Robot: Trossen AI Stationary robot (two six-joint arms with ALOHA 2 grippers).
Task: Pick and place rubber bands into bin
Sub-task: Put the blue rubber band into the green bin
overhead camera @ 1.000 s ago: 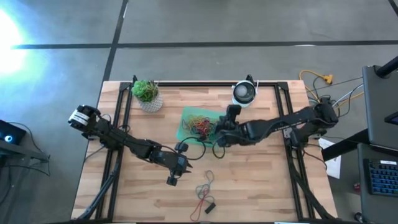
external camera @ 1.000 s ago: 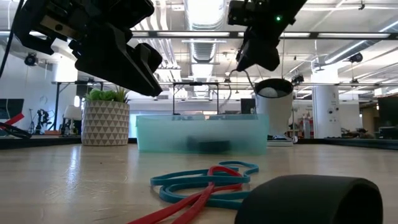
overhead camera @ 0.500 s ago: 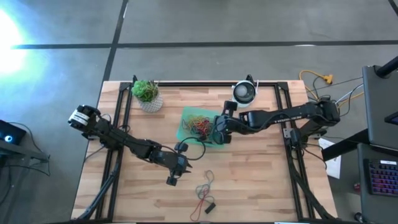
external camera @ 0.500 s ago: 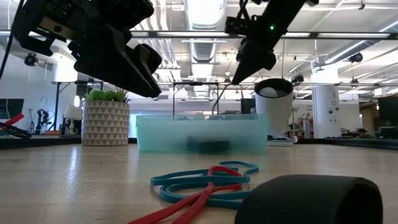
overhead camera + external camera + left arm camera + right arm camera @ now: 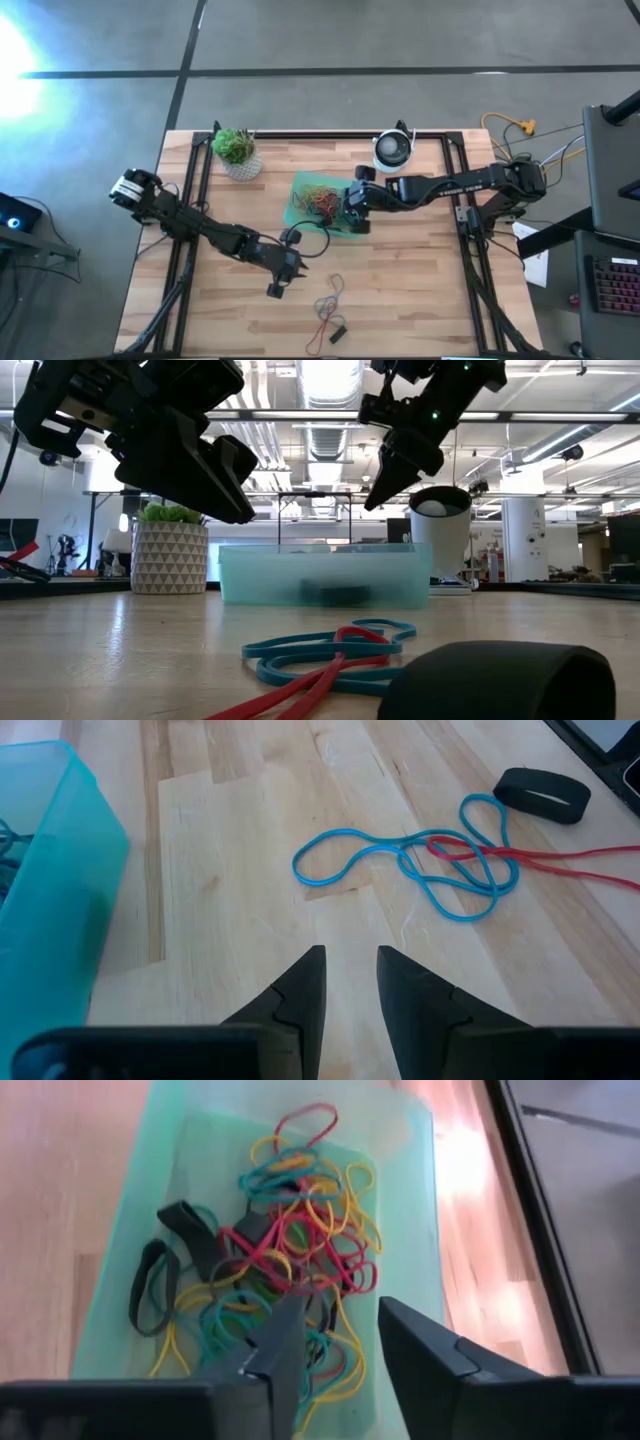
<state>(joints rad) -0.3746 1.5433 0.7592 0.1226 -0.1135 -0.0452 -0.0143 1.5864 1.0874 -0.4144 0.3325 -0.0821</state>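
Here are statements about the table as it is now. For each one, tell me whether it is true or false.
1. The right end effector is over the bin. True.
2. The bin is empty. False: it holds a heap of rubber bands.
3. A blue band and a red band lie on the wood outside the bin. True.
4. The left end effector grips the blue band. False: its fingers hold nothing; the band lies apart.
5. The plant pot stands inside the bin. False: it stands beside it.
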